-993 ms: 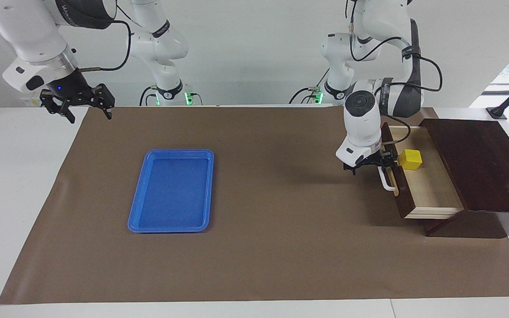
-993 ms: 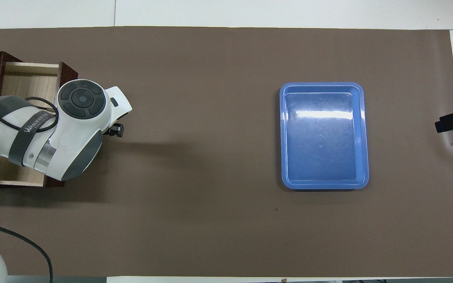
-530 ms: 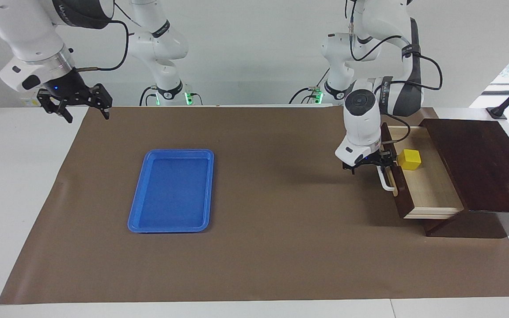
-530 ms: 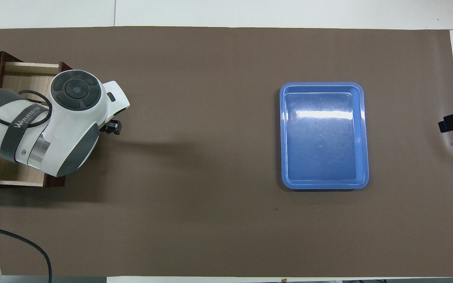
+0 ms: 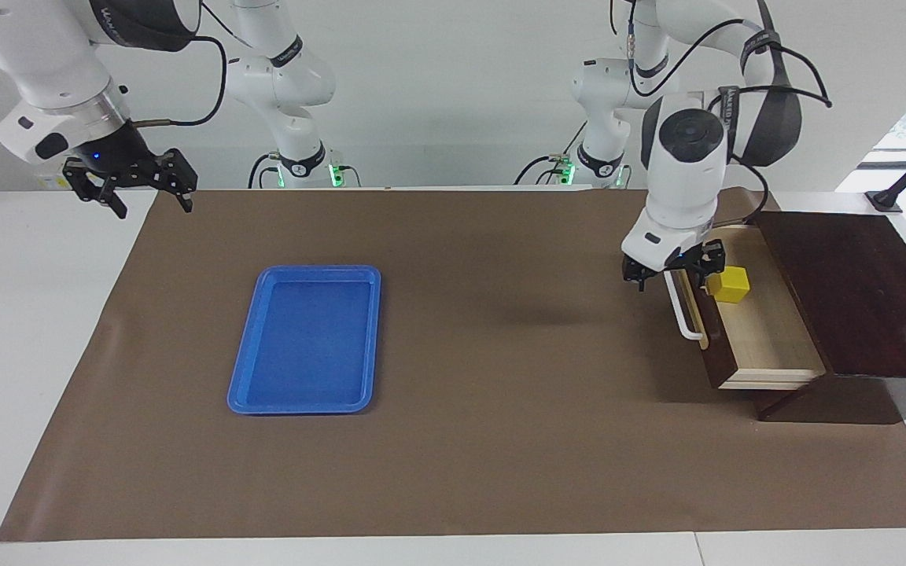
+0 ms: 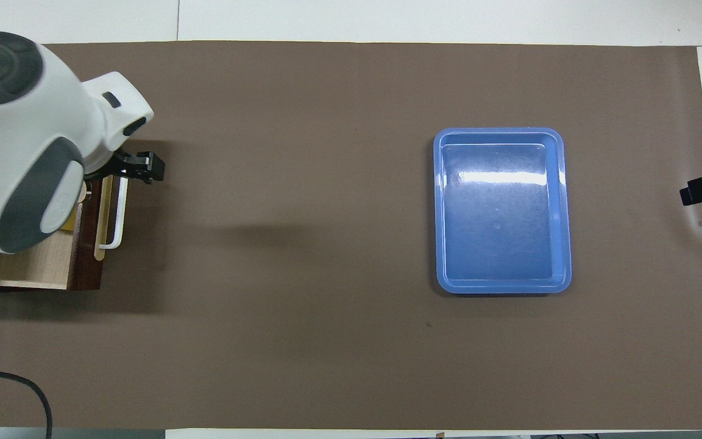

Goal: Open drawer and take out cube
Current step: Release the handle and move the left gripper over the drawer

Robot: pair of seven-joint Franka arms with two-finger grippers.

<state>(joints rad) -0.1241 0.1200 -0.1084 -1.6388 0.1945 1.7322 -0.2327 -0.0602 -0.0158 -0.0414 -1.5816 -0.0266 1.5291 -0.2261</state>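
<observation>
The small bright yellow solid cube point(image 5: 730, 284) sits in the pulled-out dark brown wooden drawer point(image 5: 760, 334), likely light and rigid, best pinched across two flat faces; the left gripper point(image 5: 673, 267) hangs spread over the drawer front; the right gripper point(image 5: 132, 185) waits spread.

One camera sits high across the table point(image 5: 44, 330), facing the robots and taking in both arms. The other hangs above the robots' own end, looking steeply down. Both, half a turn apart, share the brown mat point(image 5: 500, 440), tray point(image 5: 307, 338) and drawer point(image 5: 767, 338).
</observation>
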